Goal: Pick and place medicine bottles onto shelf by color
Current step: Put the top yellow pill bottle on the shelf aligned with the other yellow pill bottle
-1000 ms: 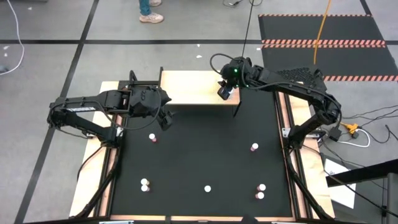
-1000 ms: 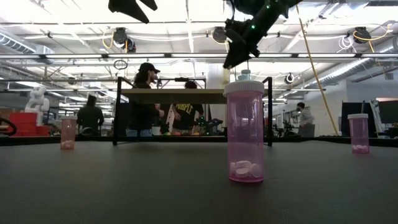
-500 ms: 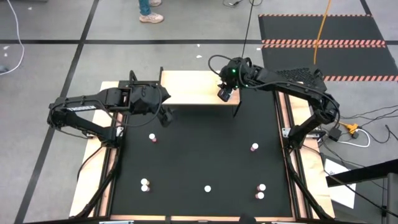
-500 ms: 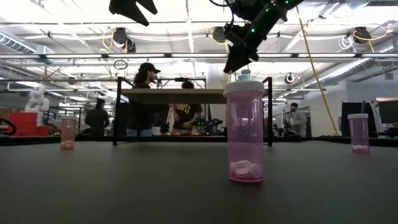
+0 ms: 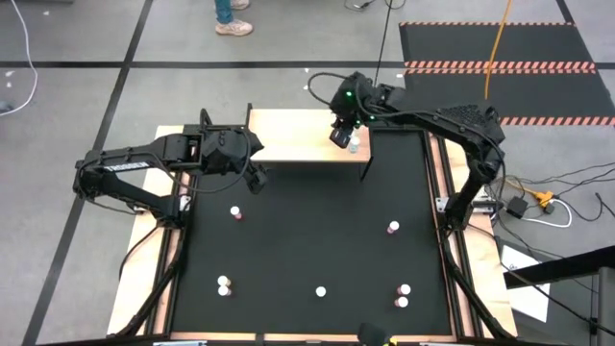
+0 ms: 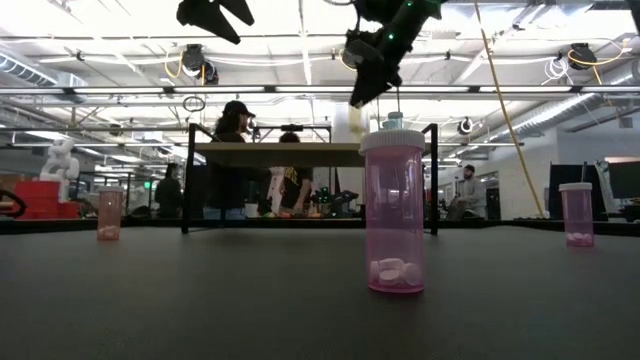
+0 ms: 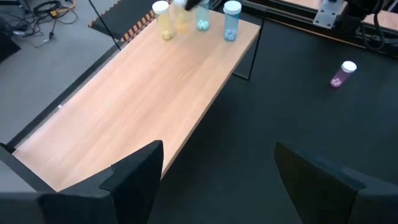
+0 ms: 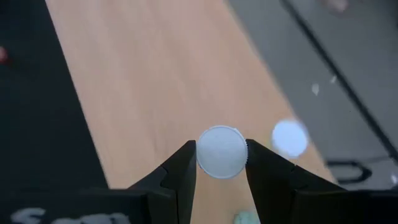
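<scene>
The bottle (image 8: 221, 152) in hand sits clamped by its white cap between the right pincer's (image 8: 221, 163) fingers, held above the right end of the shelf (image 5: 288, 135). Its body colour is hidden under the cap; in the left wrist view it looks yellowish, though blurred. On that end stand a yellow bottle (image 7: 162, 18) and two blue ones (image 7: 231, 19), one (image 7: 203, 17) of them just beside the pincer. The step is placing: the next move calls for lowering the bottle upright onto bare wood next to its own colour, clear of its neighbours, then letting go. Pink bottles (image 5: 392, 229) wait scattered on the black worktop (image 5: 317, 240). The left pincer (image 7: 217, 171) hangs with fingers apart, holding nothing, over the shelf's left front edge
</scene>
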